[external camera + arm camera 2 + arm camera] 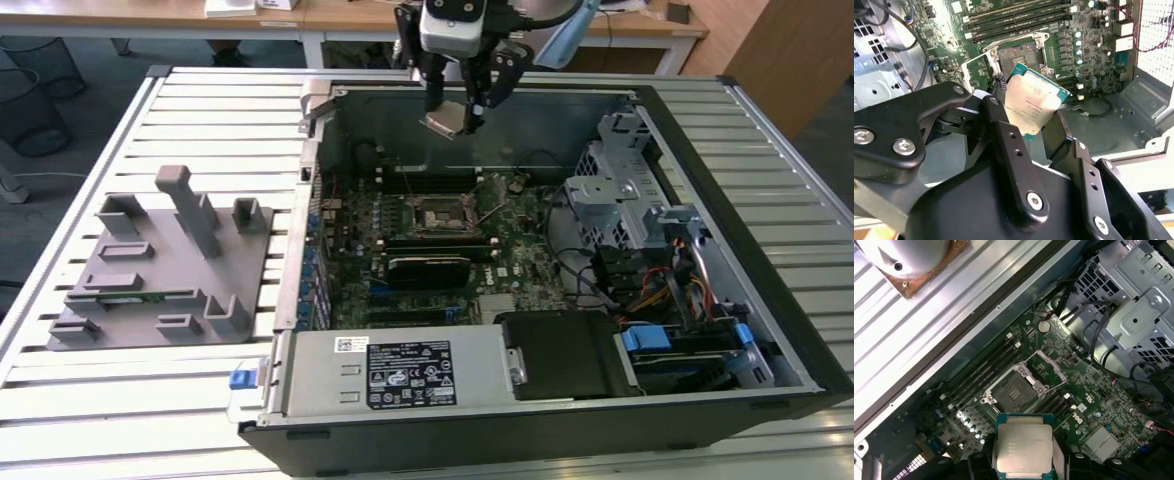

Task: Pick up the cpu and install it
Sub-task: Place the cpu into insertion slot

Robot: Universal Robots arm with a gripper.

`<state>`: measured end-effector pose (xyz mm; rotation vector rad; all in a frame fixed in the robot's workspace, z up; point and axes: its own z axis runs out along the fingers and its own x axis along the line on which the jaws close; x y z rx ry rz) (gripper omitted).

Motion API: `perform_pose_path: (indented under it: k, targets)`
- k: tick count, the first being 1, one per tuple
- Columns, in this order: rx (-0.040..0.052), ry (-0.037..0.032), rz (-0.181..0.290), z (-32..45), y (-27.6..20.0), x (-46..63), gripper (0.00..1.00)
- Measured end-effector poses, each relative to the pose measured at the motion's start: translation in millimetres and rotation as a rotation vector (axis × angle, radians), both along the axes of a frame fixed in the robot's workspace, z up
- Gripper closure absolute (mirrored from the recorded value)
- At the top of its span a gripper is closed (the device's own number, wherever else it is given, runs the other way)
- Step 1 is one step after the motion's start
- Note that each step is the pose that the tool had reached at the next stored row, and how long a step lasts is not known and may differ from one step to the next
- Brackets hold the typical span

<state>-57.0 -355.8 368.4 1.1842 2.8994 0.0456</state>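
My gripper [458, 120] is shut on the cpu [449, 122], a small flat square chip with a silver-grey top and a thin green rim. It hangs tilted in the air above the far part of the open computer case [747, 200]. Both wrist views show the cpu [1033, 106] [1023, 447] clamped between the black fingers [1004, 135]. Under it lies the green motherboard [400, 290] with its square socket [438, 220] [1013, 392] [1021, 52]; the socket's frame is open and its middle is bare.
Black memory slots [979, 375] run beside the socket. A metal drive cage [621, 190] and bundled cables [641, 290] fill the case at the exterior view's right. The power supply [400, 370] sits at the near edge. A grey parts fixture [160, 265] stands on the slatted table, exterior view's left.
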Motion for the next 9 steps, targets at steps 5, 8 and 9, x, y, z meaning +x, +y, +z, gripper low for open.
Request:
perform_pose_path:
  k: [5, 8, 9]
  targets:
    - [-0.0001, 0.0000, -0.043, -0.4, 0.0, 0.0, 0.47]
    - [-0.0001, 0.0000, -0.074, -0.7, 0.0, 0.0, 0.47]
    - [-0.0001, 0.0000, -0.084, -0.8, 0.0, 0.0, 0.47]
